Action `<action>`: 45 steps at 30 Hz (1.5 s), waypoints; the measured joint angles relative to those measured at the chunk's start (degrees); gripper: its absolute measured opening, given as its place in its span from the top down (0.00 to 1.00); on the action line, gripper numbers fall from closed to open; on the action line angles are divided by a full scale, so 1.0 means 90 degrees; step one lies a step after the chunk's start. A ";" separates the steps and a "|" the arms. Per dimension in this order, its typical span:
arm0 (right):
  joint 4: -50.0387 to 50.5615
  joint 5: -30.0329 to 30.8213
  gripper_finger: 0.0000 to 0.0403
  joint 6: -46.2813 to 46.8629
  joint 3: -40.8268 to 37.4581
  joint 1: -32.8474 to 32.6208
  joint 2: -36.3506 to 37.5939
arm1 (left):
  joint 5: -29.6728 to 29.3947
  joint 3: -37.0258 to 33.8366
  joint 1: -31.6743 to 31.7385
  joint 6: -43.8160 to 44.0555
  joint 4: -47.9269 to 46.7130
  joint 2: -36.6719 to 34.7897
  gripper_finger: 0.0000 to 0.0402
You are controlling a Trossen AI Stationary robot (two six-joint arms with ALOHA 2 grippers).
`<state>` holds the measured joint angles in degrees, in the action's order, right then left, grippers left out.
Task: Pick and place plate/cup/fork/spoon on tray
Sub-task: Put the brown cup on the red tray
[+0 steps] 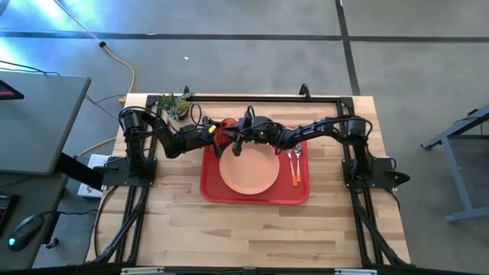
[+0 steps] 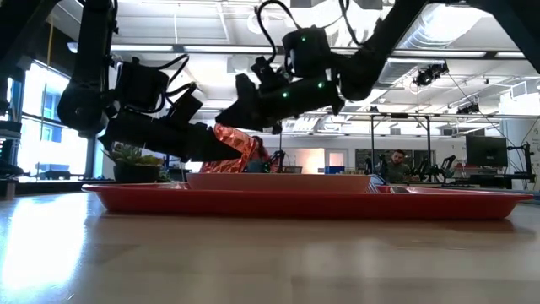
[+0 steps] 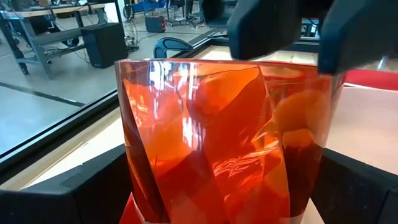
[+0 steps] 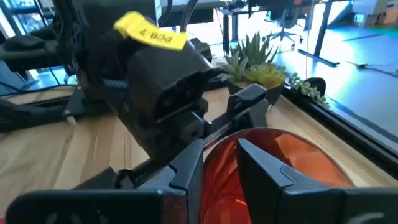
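Where the table's far left corner meets the frame, a small potted plant [image 1: 175,104] stands just off the tray. Beside it the left gripper [image 1: 216,132] reaches in from its post, low over the red tray's [image 1: 212,191] far left corner. Its fingers [image 3: 93,186] are wide open around the orange-red cup [image 3: 217,137], one dark pad on each side of the faceted wall; from table height the cup [image 2: 232,148] hangs tilted and clear of the tray floor, just left of the plate's rim.

Right against it comes the right gripper [image 1: 238,143], stretched across from the other side of the table. Its two fingers [image 4: 273,171] stand a little apart, and the cup's rim [image 4: 292,162] shows between and under them, though I cannot tell whether they actually press on it. In the left wrist view those same dark fingertips [image 3: 267,25] loom right over the cup's far edge.

The peach-pink plate [image 1: 249,169] lies flat in the middle of the tray, already in place. To its right, on the tray's floor, the spoon [image 1: 289,158] and the fork [image 1: 297,164] lie side by side, orange handles pointing toward the near edge, touching neither the plate nor each other that I can make out.
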<state>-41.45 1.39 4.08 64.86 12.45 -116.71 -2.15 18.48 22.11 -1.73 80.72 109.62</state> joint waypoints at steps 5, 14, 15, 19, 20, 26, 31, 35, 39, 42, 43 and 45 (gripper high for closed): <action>-0.0995 0.0634 0.78 0.0215 -0.0002 -0.0005 -0.0277 | -0.0039 0.0004 0.0000 -0.0114 -0.0054 -0.0002 0.00; -0.1234 0.0706 0.78 0.0796 -0.0002 0.0008 -0.0512 | -0.0367 0.0005 -0.0050 -0.0001 -0.0120 -0.0007 0.00; -0.1202 0.0632 0.78 0.0880 -0.0001 0.0020 -0.0560 | -0.0456 0.0001 -0.0060 0.0002 -0.0121 -0.0005 0.00; -0.1268 0.0533 0.78 0.1011 0.0010 0.0078 -0.0715 | -0.0875 0.0003 -0.0063 0.0141 -0.0158 -0.0005 0.00; -0.1283 0.0515 0.78 0.1041 0.0012 0.0096 -0.0739 | -0.0928 0.0005 -0.0063 0.0148 -0.0161 -0.0005 0.00; -0.1208 0.0537 0.78 0.1209 0.0012 0.0188 -0.0755 | -0.0966 0.0000 -0.0061 0.0294 -0.0076 -0.0005 0.00; -0.1115 0.0675 0.78 0.1232 0.0017 0.0180 -0.0755 | -0.0754 -0.0012 -0.0083 0.0449 -0.0130 -0.0099 0.00; -0.0495 0.0623 0.78 0.1259 0.0230 0.0201 -0.0752 | -0.0257 -0.0017 -0.0145 0.0113 -0.0167 -0.0126 0.00; 0.1310 0.0540 0.78 0.1104 0.0988 0.0209 -0.0740 | -0.0131 -0.0024 -0.0124 0.0069 -0.0210 -0.0138 0.00; 0.2611 0.0604 0.78 0.0847 0.1618 0.0197 -0.0750 | -0.0119 -0.0055 -0.0119 0.0064 -0.0128 -0.0131 0.00; 0.3005 0.0607 0.78 0.0798 0.1834 0.0197 -0.0757 | -0.0100 -0.0058 -0.0115 0.0064 -0.0119 -0.0131 0.00; 0.3741 0.0557 0.78 0.0657 0.2281 0.0197 -0.0766 | -0.0074 -0.0061 -0.0111 0.0061 -0.0115 -0.0131 0.00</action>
<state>-7.78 6.40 9.98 85.39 14.22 -123.60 -2.82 17.93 21.11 -1.18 79.68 108.44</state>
